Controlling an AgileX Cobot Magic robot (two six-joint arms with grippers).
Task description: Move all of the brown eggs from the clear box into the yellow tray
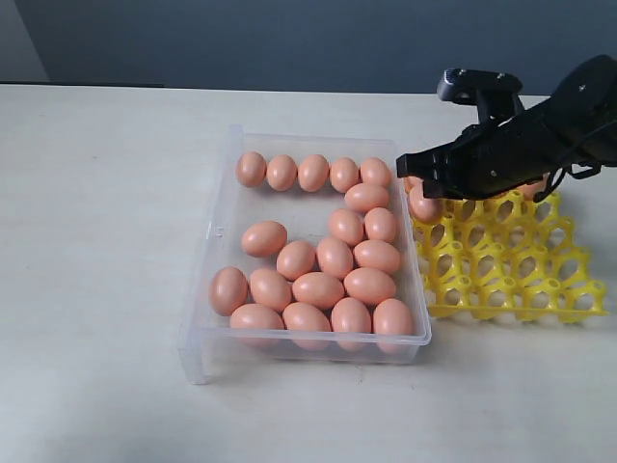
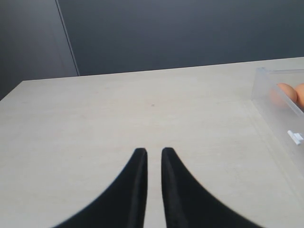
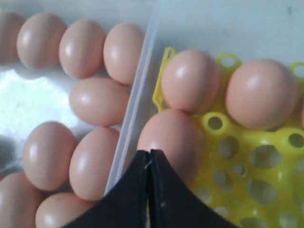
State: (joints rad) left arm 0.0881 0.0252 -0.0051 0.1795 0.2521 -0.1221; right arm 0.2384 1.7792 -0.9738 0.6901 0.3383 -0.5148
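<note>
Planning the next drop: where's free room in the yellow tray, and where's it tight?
Free: most cups of the yellow tray, the whole near grid. Crowded: its corner by the clear box, where brown eggs sit under the shut right gripper. Inside the box, bare floor only between the top row and the lone left egg.

The left claw (image 2: 153,154) is seen over bare pale desk (image 2: 142,109), its two dark fingers nearly together. A corner of the clear box (image 2: 278,107) is caught nearby, with brown eggs (image 2: 288,92) glimpsed through its wall.
</note>
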